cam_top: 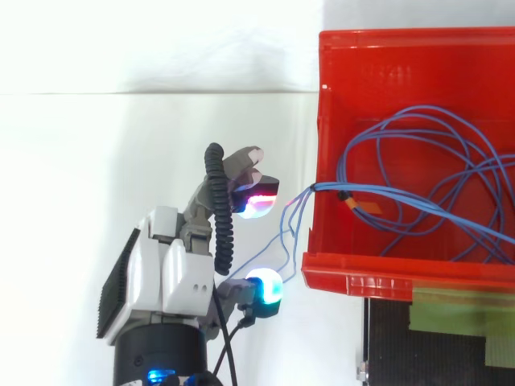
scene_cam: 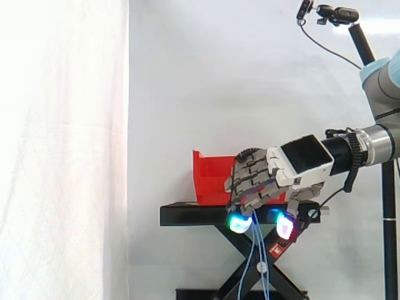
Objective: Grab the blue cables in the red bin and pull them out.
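The red bin (cam_top: 378,269) stands on a black stand (scene_cam: 187,215). A loose coil of blue cables (cam_top: 418,209) lies inside it. Several strands run over the bin's left wall to my hand (cam_top: 173,273), which sits just outside that wall. In the side view the hand (scene_cam: 259,178) is in front of the bin (scene_cam: 209,178) with its fingers curled downward. The glowing fingertips (scene_cam: 239,223) reach below the stand's top. Blue cable strands (scene_cam: 253,253) hang down from between the fingers and thumb. The hand is shut on the cables.
The stand's crossed black legs (scene_cam: 234,262) lie below the hand. Green tape (cam_top: 459,310) marks the stand's top beside the bin. A camera on a black pole (scene_cam: 337,14) stands at the upper right. A white curtain (scene_cam: 62,150) hangs behind.
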Controlling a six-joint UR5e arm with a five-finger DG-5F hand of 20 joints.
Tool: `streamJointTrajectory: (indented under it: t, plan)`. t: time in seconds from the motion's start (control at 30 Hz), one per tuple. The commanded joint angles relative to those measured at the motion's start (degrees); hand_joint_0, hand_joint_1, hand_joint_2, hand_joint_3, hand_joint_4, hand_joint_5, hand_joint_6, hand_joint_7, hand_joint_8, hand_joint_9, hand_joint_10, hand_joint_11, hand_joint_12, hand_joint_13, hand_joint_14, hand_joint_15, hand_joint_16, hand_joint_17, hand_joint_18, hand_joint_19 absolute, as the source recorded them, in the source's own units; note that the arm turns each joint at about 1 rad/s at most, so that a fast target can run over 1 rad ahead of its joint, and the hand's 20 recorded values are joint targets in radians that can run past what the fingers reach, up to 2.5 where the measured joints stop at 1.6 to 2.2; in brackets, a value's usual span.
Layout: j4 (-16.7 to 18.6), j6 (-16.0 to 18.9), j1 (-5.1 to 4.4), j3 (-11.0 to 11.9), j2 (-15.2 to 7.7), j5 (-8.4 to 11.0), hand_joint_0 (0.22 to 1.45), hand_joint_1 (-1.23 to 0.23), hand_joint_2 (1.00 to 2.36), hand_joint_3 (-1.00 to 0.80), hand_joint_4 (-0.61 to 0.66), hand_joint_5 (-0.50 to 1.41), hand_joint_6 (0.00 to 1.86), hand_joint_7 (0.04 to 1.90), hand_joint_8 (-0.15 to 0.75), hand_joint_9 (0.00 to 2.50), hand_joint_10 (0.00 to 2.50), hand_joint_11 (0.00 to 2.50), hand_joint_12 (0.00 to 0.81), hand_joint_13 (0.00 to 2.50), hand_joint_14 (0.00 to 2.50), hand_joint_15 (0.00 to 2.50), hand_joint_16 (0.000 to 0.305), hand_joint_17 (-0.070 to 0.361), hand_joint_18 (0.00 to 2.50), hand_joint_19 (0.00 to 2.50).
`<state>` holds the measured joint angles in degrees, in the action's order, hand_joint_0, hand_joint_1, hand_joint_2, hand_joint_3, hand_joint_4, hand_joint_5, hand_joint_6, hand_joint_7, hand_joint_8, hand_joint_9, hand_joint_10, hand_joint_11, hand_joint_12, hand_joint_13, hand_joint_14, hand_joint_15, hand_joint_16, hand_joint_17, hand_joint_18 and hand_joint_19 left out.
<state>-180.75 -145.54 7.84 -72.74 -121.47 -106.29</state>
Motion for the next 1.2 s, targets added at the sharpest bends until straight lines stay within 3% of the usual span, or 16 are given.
streamJointTrajectory:
  t: [0.0,0.17,0.33,0.6,0.7,0.73,0.8,0.83,0.9,1.03,1.17]
  plan:
    - [-0.92,2.41,-0.28,1.38,-0.08,0.56,0.79,-1.00,1.00,-1.00,0.12,0.54,0.01,0.63,0.243,0.62,0.02,0.62,0.357,0.46,0.01,0.33,0.049,0.111,0.42,0.42]
    - [-6.19,4.69,-0.63,5.07,0.00,0.91,0.79,-1.00,1.00,-1.00,0.12,0.54,0.01,0.63,0.243,0.62,0.02,0.62,0.358,0.46,0.01,0.33,0.049,0.110,0.42,0.42]
    - [-8.66,6.63,-0.80,6.21,-0.08,1.17,0.79,-0.99,1.00,-1.00,0.12,0.54,0.01,0.63,0.243,0.62,0.02,0.62,0.358,0.46,0.01,0.33,0.049,0.111,0.41,0.43]
    - [-9.27,10.85,-0.63,6.21,-0.08,0.73,0.79,-0.99,1.00,-1.00,0.12,0.54,0.01,0.62,0.244,0.61,0.02,0.62,0.358,0.46,0.01,0.33,0.049,0.111,0.42,0.43]
    - [-7.95,11.90,-0.63,6.21,-0.17,0.47,0.79,-0.99,1.00,-1.00,0.12,0.54,0.01,0.62,0.244,0.62,0.02,0.62,0.359,0.46,0.01,0.33,0.049,0.111,0.42,0.42]
    - [-6.63,12.16,-0.54,6.30,-1.32,0.03,0.79,-0.99,1.00,-1.00,0.12,0.54,0.01,0.62,0.244,0.61,0.02,0.62,0.358,0.46,0.01,0.33,0.049,0.111,0.42,0.43]
    - [-6.11,12.43,-0.36,8.14,-2.72,-1.20,0.79,-0.99,1.00,-1.00,0.12,0.54,0.01,0.63,0.244,0.62,0.02,0.62,0.358,0.46,0.01,0.33,0.049,0.111,0.42,0.43]
    - [-6.55,12.60,-0.36,11.75,-5.62,-3.22,0.79,-0.99,1.00,-1.00,0.13,0.54,0.01,0.63,0.244,0.62,0.02,0.62,0.358,0.46,0.01,0.33,0.049,0.111,0.42,0.43]
    - [-8.13,12.60,-0.28,14.74,-8.08,-4.80,0.79,-0.99,1.00,-1.00,0.13,0.54,0.01,0.63,0.242,0.61,0.02,0.63,0.358,0.46,0.01,0.32,0.049,0.111,0.42,0.43]
    - [-12.70,11.11,-0.28,19.48,-10.54,-6.39,0.79,-0.99,1.00,-1.00,0.13,0.54,0.01,0.62,0.244,0.62,0.02,0.62,0.358,0.46,0.01,0.32,0.049,0.111,0.42,0.43]
    - [-16.83,6.80,-0.01,19.66,-10.02,-6.12,0.79,-0.99,1.00,-1.00,0.13,0.54,0.01,0.62,0.244,0.62,0.02,0.62,0.359,0.47,0.01,0.33,0.049,0.111,0.42,0.43]
